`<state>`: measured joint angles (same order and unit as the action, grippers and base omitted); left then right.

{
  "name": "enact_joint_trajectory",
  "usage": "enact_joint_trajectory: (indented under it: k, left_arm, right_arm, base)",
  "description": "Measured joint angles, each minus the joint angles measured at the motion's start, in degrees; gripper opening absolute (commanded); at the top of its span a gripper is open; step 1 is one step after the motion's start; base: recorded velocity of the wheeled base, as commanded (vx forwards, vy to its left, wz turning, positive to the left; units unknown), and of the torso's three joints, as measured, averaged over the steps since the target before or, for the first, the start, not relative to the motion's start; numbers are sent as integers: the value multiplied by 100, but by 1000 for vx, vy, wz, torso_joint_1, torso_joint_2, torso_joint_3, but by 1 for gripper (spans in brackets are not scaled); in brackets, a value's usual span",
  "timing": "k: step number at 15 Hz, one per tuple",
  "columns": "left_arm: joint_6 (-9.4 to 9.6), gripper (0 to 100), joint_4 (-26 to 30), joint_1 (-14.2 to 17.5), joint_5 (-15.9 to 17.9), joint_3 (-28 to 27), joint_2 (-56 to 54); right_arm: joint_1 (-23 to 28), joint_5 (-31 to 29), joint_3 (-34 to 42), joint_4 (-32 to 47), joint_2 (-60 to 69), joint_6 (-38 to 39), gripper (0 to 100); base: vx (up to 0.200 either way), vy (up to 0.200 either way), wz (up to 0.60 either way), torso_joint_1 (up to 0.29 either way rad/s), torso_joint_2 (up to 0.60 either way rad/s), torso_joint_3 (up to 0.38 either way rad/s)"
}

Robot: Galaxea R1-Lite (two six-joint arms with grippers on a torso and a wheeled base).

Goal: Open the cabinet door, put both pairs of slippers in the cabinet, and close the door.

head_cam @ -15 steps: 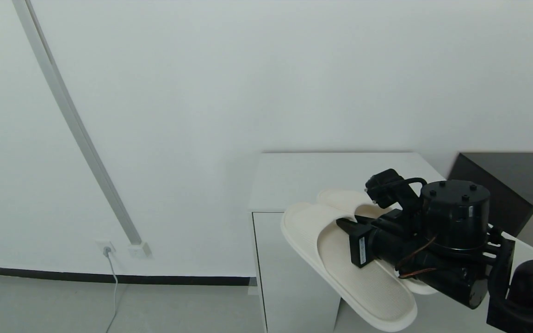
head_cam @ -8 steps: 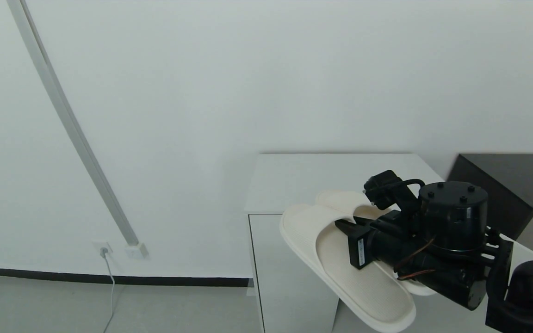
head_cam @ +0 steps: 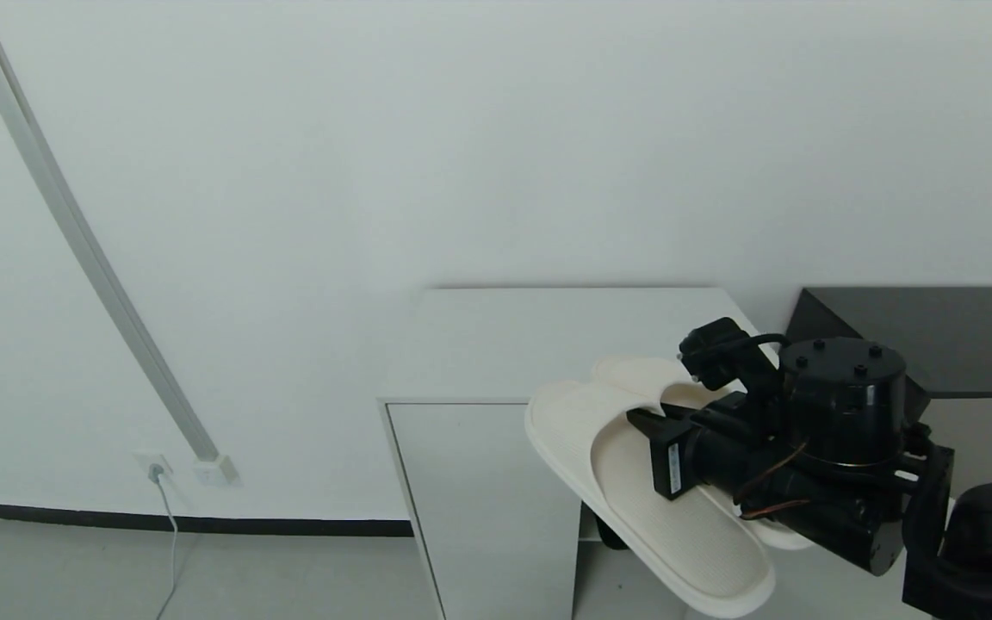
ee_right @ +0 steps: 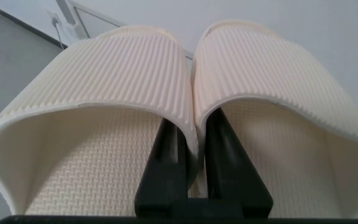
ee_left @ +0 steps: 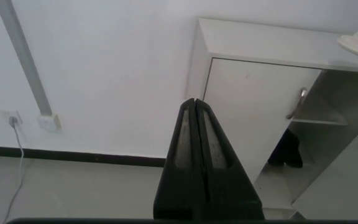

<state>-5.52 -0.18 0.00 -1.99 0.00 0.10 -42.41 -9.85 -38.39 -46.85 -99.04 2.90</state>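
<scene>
So where are the slippers (head_cam: 625, 482)? asks the trainee.

Up in the air, says the supervisor. The right pincer (head_cam: 647, 422) is clenched on the two inner strap edges, pressed together between its fingers (ee_right: 166, 152). The cream pair hangs side by side, toes pointing away from the robot, in front of the cabinet (head_cam: 548, 344). The left pincer (ee_left: 194, 124) is clamped shut on nothing, aimed at the wall beside the cabinet.

And the door (ee_left: 253, 112)?

Shut, with the handle (ee_left: 301, 102) at its free edge. Beside it a shelf (ee_left: 325, 118) shows, and a dark thing (ee_left: 288, 152) sits below it, too dim to name.

What should the robot mind, then?

Carrying the pair in is likely the step in hand. The soles stick out wide on both sides of the grip, so the arm should line up square with the opening, not with the door's edge. Then it should go in toes first. The hold is only on thin strap, and a knock against the frame could twist one slipper loose. It should let go only once both soles rest flat, well inside, so the cabinet can close.
</scene>
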Motion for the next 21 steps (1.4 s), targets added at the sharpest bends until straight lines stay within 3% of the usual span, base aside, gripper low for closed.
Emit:
enact_joint_trajectory:
  k: [5, 21]
  left_arm:
    - [-6, 0, 0, 0, 0, 0, 0]
    - [-27, 0, 0, 0, -1, 0, 0]
  right_arm:
    - [0, 0, -2, -20, -24, -1, 0]
    - [-50, -13, 166, -99, 15, -99, 0]
  base:
    - [0, -200, 0, -2, 0, 1]
    - [0, 0, 0, 0, 0, 0]
